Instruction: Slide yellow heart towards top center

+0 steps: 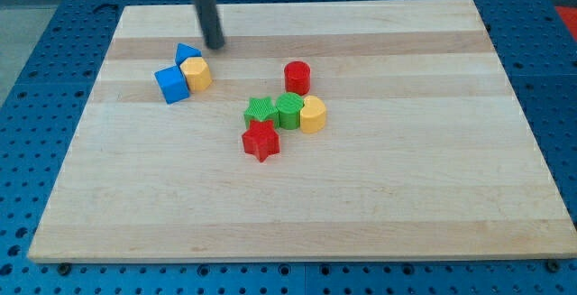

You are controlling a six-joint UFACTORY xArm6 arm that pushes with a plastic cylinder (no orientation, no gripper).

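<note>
The yellow heart (313, 114) lies near the board's middle, touching the right side of a green block (289, 111). My tip (215, 46) rests on the board at the upper left, well away from the heart. It stands just above and right of a blue block (187, 53) and a yellow hexagon-like block (196, 73).
A blue cube (171, 85) sits left of the yellow hexagon-like block. A red cylinder (297, 77) stands above the heart's cluster. A second green block (261, 111) and a red star (261, 141) lie left of and below the heart. The wooden board (433, 196) sits on a blue perforated table.
</note>
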